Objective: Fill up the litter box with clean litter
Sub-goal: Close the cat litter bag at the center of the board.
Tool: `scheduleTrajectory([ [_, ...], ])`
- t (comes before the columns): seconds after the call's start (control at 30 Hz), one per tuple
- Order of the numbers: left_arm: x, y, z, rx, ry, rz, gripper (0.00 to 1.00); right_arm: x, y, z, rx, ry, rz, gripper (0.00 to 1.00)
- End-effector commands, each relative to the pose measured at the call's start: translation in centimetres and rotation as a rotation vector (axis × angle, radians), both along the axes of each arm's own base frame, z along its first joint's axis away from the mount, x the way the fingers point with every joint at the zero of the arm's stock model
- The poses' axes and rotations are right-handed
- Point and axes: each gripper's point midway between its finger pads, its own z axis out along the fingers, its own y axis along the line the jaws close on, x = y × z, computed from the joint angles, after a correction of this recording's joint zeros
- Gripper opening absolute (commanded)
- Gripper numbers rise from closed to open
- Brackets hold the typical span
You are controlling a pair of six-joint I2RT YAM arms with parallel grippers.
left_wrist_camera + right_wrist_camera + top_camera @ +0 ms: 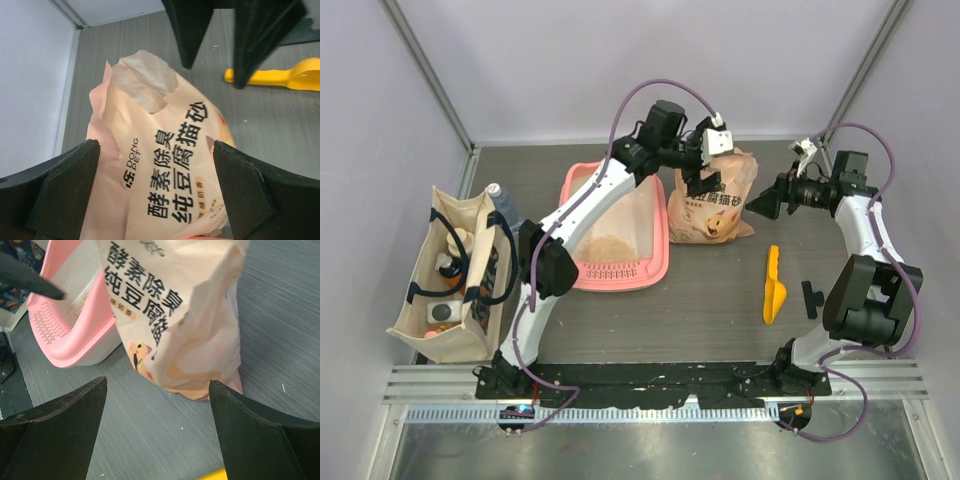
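Tote (445,290) at worktop (710,330) left edge; litter box (620,281) beside it, litter (610,247) piled toward its near end; left jaws open above bag (725,215); right jaws open just right of bag; scoop (773,290) in front.

Pink litter box (620,282) flat on worktop (720,330), grille end toward the arm bases, holding small tan litter (610,248) pile on whitish floor beside grille.
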Motion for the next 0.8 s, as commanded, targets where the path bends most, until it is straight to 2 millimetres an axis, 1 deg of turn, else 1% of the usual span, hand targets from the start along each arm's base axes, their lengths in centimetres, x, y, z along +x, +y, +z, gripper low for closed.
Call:
scheduleTrajectory([
  [0.0, 4.0, -0.4, 0.6, -0.03, -0.119, 0.1, 1.0, 0.5, 1.4, 2.3, -0.021, -0.13, 0.097, 0.88],
  [0.03, 4.4, -0.5, 0.7, -0.037, -0.123, 0.119, 1.0, 0.6, 1.5, 2.2, -0.019, -0.129, 0.103, 0.87],
  [0.07, 5.2, -0.5, 1.8, -0.068, -0.139, 0.163, 1.0, 0.8, 1.6, 2.1, -0.024, -0.134, 0.104, 0.86],
  [0.13, 5.6, -0.5, 3.1, -0.098, -0.164, 0.182, 1.0, 1.4, 2.0, 2.4, -0.032, -0.159, 0.102, 0.84],
  [0.17, 5.8, -0.6, 3.0, -0.096, -0.171, 0.183, 1.0, 1.5, 2.1, 2.2, -0.026, -0.161, 0.097, 0.84],
  [0.2, 5.8, -0.5, 3.1, -0.09, -0.188, 0.177, 1.0, 2.4, 2.1, 2.6, -0.013, -0.174, 0.067, 0.84],
  [0.23, 5.8, -0.4, 2.3, -0.064, -0.181, 0.173, 1.0, 2.7, 2.3, 3.0, -0.009, -0.187, 0.056, 0.84],
  [0.27, 6.0, -0.4, 1.8, -0.052, -0.185, 0.176, 1.0, 2.9, 2.4, 2.6, 0.004, -0.175, 0.041, 0.84],
  [0.3, 6.2, -0.2, 1.1, -0.032, -0.181, 0.189, 1.0, 3.6, 2.4, 3.1, 0.001, -0.218, 0.031, 0.84],
  [0.37, 6.3, 0.2, 0.2, -0.003, -0.168, 0.201, 1.0, 3.8, 2.8, 3.2, 0.024, -0.205, 0.027, 0.82],
  [0.47, 6.2, 0.6, -0.2, 0.011, -0.145, 0.212, 1.0, 4.1, 3.7, 3.3, 0.069, -0.184, 0.061, 0.7],
  [0.5, 6.2, 0.6, -0.2, 0.01, -0.14, 0.217, 1.0, 4.0, 4.0, 3.2, 0.079, -0.172, 0.072, 0.63],
  [0.53, 6.3, 0.6, -0.3, 0.008, -0.126, 0.224, 1.0, 4.0, 4.2, 3.1, 0.084, -0.163, 0.079, 0.61],
  [0.57, 6.3, 0.7, -0.4, 0.006, -0.122, 0.225, 1.0, 3.9, 4.7, 2.9, 0.086, -0.158, 0.091, 0.61],
  [0.67, 6.4, 0.6, -0.9, 0.003, -0.097, 0.228, 0.97, 3.9, 5.3, 2.5, 0.08, -0.16, 0.103, 0.59],
  [0.77, 6.6, 0.9, -1.2, -0.005, -0.071, 0.241, 0.93, 4.4, 5.2, 1.8, 0.064, -0.159, 0.094, 0.59],
])
